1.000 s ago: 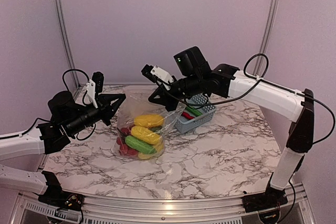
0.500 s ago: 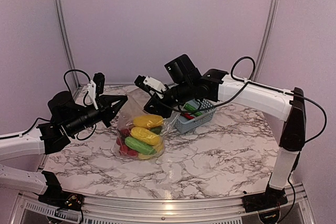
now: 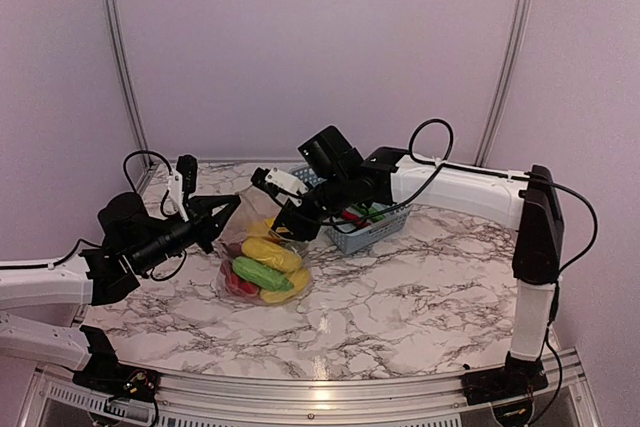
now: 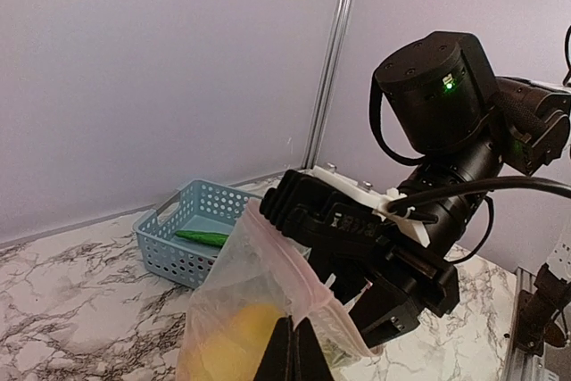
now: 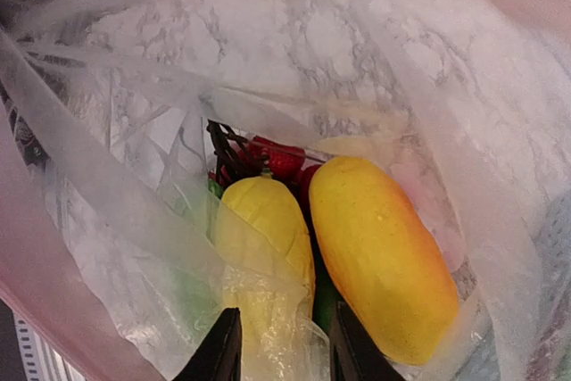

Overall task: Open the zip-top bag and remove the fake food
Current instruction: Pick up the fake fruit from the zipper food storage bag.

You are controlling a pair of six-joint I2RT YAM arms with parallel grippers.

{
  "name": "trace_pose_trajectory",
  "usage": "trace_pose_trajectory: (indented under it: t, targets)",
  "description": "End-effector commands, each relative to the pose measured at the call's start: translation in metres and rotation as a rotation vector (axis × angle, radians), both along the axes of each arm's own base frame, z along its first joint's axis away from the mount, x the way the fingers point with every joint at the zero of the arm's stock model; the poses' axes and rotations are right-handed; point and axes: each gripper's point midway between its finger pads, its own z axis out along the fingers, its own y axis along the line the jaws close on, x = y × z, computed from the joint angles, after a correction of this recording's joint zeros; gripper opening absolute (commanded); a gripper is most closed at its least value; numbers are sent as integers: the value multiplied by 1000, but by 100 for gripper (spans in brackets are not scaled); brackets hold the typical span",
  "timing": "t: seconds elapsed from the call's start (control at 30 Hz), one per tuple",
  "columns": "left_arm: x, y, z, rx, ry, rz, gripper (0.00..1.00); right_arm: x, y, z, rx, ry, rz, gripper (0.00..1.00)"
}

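I see the marble table (image 3: 420, 297) running bare in front of the bag and out to its right edge. That is the widest room I have. At the back, the wall (image 3: 320, 47) closes the table's far edge.

The right arm (image 3: 460, 187) reaches across from the right, over the basket, towards the middle of the table.

The bag (image 3: 232, 247) stands left of centre on the marble with its mouth pulled up and open. From the left wrist I see its pink zip strip (image 4: 299, 278) running up along the raised rim, taut against the right arm's wrist.

The basket (image 3: 372, 230) sits just behind and to the right of the bag, close to the back edge, so the gap between them is tight. It holds red and green pieces (image 3: 358, 215).

The food (image 3: 270, 254) lies heaped in the bottom of the bag. Yellow pieces are on top, with a green one and red ones under them.

My left gripper (image 3: 230, 209) is pinched tight on the bag's rim at its left side, holding that edge up off the table.

My right gripper (image 5: 284, 350) is down in the bag's mouth. Its jaws are parted a little over a yellow piece, with loose film beside them. I cannot see them clamping anything.
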Motion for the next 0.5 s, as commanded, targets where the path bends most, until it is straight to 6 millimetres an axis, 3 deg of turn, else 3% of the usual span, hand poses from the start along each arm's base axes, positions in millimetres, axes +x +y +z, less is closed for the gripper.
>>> trace_pose_trajectory:
  t: [0.0, 0.33, 0.47]
  targets:
    - [5, 13, 2, -57, 9, 63, 0, -5, 7, -13, -31, 16, -3, 36]
    - [15, 32, -9, -49, 52, 186, 0, -12, 22, -35, -74, 22, -17, 41]
    - [22, 44, -16, -44, 76, 267, 0, -29, 29, -45, -93, 52, 5, 42]
